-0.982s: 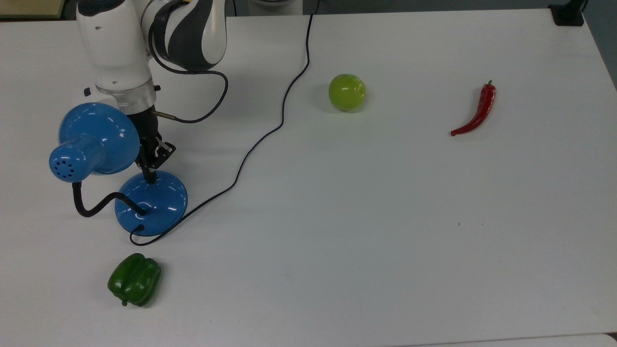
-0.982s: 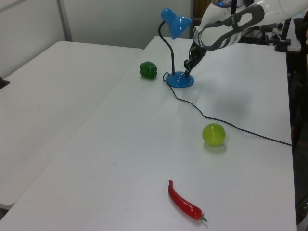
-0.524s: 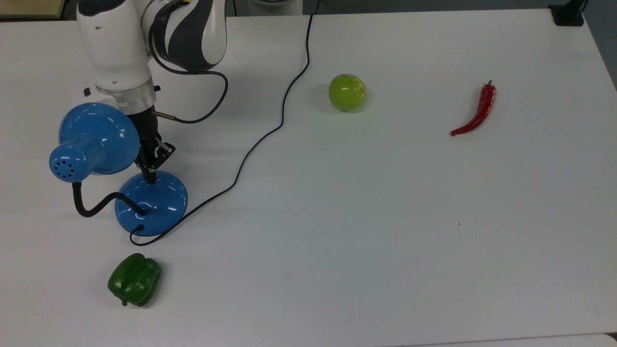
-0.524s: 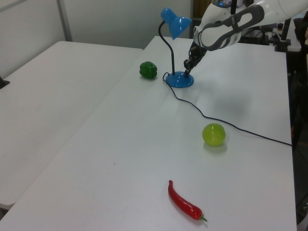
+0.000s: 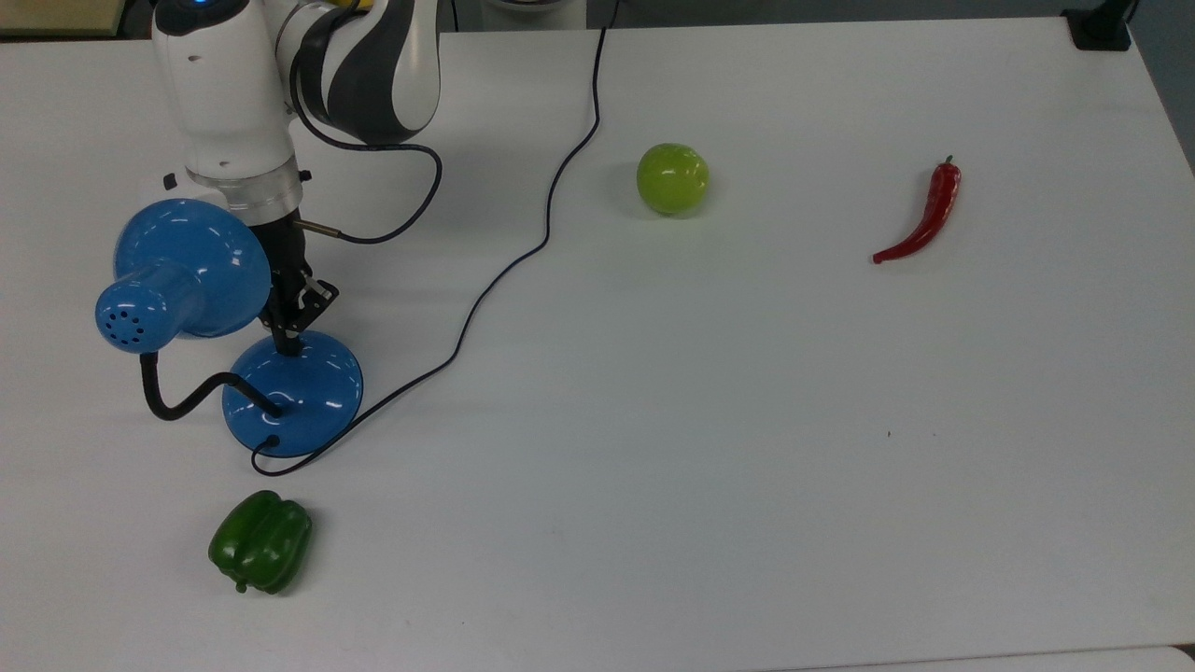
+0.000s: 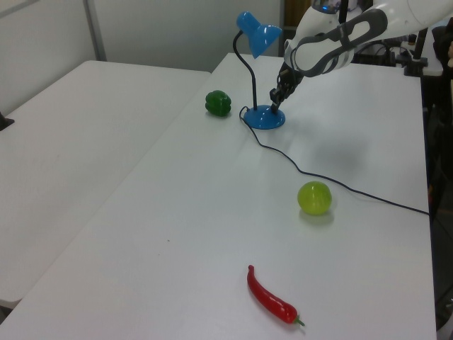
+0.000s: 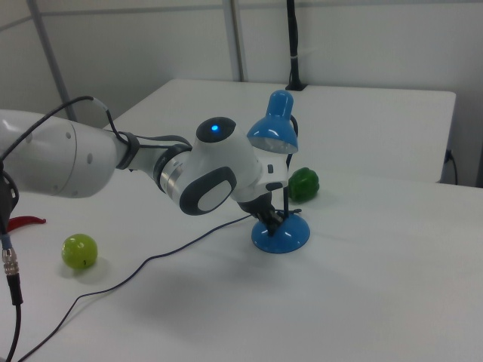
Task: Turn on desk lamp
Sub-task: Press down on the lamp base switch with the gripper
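The glossy blue desk lamp (image 5: 291, 392) with a flared round shade, black bendy gooseneck and domed round base stands on the white table (image 5: 747, 420), near the top view's left edge. Its shade (image 5: 187, 271) hangs over the table beside the base, turned toward the top view's upper left, and crowds the space just beside the arm's wrist.

The white and grey robot arm (image 5: 233, 93) reaches down past the shade, and its black gripper (image 5: 289, 343) has its tips on the upper edge of the lamp's base in the top view. The tips look drawn together into one narrow point there, with no gap visible between them, and they clasp nothing.

The lamp's thin black cord (image 5: 523, 261) leaves the base's near edge, loops and snakes across the table to the top view's far edge. A dark green bell pepper (image 5: 260, 542) lies near the base, toward the top view's bottom. A yellow-green round apple (image 5: 672, 177) sits just past the cord, well apart from the lamp. A long red chilli pepper (image 5: 922, 217) lies far toward the top view's right.
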`<control>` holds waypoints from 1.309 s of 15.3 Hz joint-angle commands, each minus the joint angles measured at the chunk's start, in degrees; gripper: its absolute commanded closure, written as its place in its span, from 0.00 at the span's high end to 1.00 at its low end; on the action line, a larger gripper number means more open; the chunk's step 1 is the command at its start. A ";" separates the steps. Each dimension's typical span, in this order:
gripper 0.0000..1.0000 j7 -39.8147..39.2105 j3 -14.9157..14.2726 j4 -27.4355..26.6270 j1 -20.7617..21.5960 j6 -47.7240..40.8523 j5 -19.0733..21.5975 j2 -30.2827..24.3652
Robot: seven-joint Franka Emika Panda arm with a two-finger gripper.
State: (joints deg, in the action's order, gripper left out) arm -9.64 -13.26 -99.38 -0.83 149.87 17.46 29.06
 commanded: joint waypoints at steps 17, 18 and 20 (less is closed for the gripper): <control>0.00 -0.20 0.87 -1.25 -0.66 3.94 0.47 1.01; 0.00 -0.20 0.87 -1.34 -0.75 3.59 0.47 0.30; 0.00 -0.46 0.87 -2.83 -0.75 2.71 0.47 -2.24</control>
State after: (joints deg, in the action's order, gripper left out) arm -9.64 -13.13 -99.46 -0.87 151.83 17.46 29.64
